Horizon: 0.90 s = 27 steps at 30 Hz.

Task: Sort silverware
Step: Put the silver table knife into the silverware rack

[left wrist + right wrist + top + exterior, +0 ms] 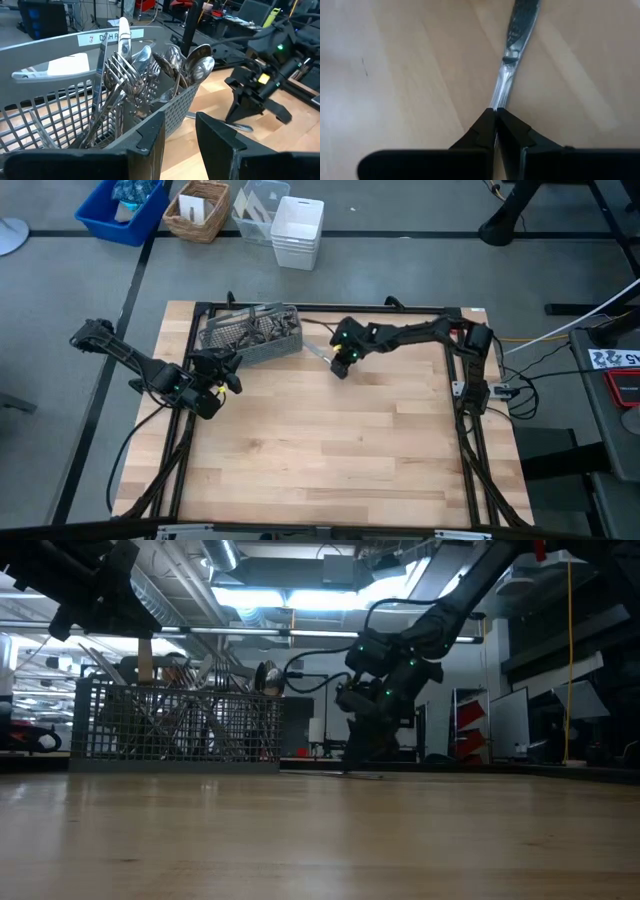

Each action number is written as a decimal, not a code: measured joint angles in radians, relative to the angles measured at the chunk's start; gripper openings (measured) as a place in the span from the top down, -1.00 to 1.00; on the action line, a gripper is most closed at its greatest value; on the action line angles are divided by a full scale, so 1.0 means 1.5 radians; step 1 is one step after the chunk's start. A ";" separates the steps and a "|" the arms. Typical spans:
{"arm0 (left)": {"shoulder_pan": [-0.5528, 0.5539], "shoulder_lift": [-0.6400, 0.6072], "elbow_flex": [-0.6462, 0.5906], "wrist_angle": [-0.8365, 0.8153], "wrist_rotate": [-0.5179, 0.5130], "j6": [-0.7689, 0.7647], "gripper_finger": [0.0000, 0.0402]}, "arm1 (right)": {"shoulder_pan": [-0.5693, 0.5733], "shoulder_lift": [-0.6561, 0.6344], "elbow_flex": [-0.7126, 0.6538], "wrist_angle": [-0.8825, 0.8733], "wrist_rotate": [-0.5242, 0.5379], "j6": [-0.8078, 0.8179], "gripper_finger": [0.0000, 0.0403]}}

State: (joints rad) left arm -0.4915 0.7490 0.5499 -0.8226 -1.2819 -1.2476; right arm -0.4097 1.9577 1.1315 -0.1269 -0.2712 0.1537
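Observation:
The grey wire-mesh caddy (pixel 250 335) stands at the table's far left, packed with silver forks and spoons (pixel 150 75) that stand in it on end. One more slim silver piece (pixel 318 352) lies on the wood just right of the caddy. My right gripper (pixel 340 366) points down at this piece and is shut on it. My left gripper (pixel 218 372) hovers open at the caddy's near left corner, and its fingers (pixel 150 135) face the mesh wall (pixel 170 112). Whether it touches the wall I cannot tell. My right gripper pinches the silver piece by the narrow part of its handle between its two fingertips. It comes from above, slanting down, with the fingers in line with the piece's length. The rest of the piece (pixel 519 25) stretches away over the wooden table top (pixel 395 75).
Black frame rails (pixel 470 440) run along the table's edges. The near half of the wooden top (pixel 330 450) is bare. On the floor beyond the far edge stand a blue bin (pixel 122 205), a wicker basket (pixel 197 210) and white containers (pixel 297 230).

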 joint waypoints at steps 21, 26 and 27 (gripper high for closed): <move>0.000 0.000 0.000 0.000 0.000 0.001 0.49 | 0.141 0.001 -0.003 -0.067 0.097 0.100 0.88; 0.000 0.000 0.000 0.000 0.001 0.000 0.49 | 0.189 0.002 -0.003 -0.069 0.094 0.138 0.88; 0.000 0.000 0.000 0.000 0.001 0.000 0.49 | 0.200 0.002 -0.003 -0.069 0.094 0.144 0.88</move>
State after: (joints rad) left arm -0.4912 0.7486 0.5495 -0.8223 -1.2812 -1.2480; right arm -0.1095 1.9606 1.1264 -0.2304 -0.1300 0.3696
